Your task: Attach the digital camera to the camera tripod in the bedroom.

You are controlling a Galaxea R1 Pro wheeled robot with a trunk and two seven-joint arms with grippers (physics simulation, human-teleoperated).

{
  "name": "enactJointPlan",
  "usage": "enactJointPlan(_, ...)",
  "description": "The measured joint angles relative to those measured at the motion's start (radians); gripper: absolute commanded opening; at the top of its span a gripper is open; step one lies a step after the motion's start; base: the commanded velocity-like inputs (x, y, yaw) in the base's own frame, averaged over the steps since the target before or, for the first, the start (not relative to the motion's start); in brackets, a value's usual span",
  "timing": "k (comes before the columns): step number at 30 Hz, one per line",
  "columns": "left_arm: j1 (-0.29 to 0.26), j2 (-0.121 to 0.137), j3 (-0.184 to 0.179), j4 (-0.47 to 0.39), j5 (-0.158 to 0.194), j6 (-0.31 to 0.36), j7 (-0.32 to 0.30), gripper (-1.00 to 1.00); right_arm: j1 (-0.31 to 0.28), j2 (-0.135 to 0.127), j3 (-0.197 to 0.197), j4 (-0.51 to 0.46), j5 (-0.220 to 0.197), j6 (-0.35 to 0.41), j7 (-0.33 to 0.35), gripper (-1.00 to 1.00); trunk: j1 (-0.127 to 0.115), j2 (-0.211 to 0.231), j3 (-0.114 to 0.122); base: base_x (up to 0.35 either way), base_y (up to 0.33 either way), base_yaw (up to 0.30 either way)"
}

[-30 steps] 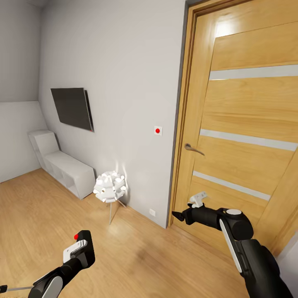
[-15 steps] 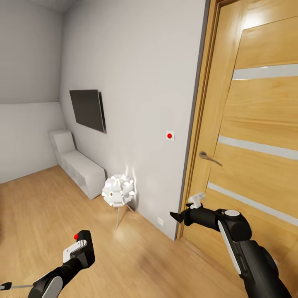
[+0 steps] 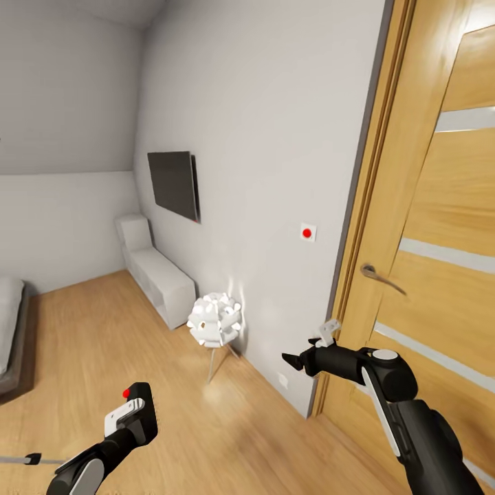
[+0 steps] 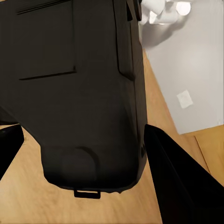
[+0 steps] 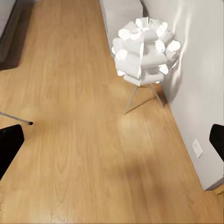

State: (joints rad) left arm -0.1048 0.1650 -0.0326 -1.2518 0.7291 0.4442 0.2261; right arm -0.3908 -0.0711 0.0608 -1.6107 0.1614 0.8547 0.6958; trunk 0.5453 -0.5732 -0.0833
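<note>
Looking forward over both arms, the head view takes in a light wood plank floor meeting a plain grey wall that carries a flat black wall-mounted screen and a small white square switch with a red dot. Below the screen a low white open-fronted shelf unit runs along the wall, and just beside its near end stands a white petal-ball lamp on thin metal legs. A tall honey-coloured wooden door with pale horizontal stripes and a curved metal handle fills the far side, and the corner of a grey-framed white bed shows at the opposite edge. The left hand is raised low in this view, gripping a small black boxy digital camera with a red dot on top. The right hand reaches toward the wall near the door frame, its dark fingertips wide apart and holding nothing. From the left wrist view, the camera's black body sits between two dark fingers pressed against its sides, above the wood floor. From the right wrist view, both fingertips stand far apart at the edges with nothing between them, over the floor, the lamp and a thin grey leg tip I cannot identify.
</note>
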Motion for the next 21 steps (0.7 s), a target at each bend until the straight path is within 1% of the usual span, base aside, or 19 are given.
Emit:
enactJointPlan(12,0.0,0.001,0.0,0.0,0.001,0.0,0.0,-1.0,0.003,0.0,0.008,0.0,0.0,-0.001,0.0,1.0,0.0,0.0,0.007,0.022,-0.01,0.264)
enactJointPlan(16,0.0,0.0,0.0,0.0,0.001,0.0,0.0,-1.0,0.004,0.0,0.01,0.0,0.0,-0.001,0.0,1.0,0.0,0.0,0.009,0.176,-0.078,0.264)
enactJointPlan(21,0.0,0.0,0.0,0.0,0.001,0.0,0.0,-1.0,0.007,0.0,0.013,0.0,0.0,-0.001,0.0,1.0,0.0,0.0,0.012,0.258,-0.12,0.264)
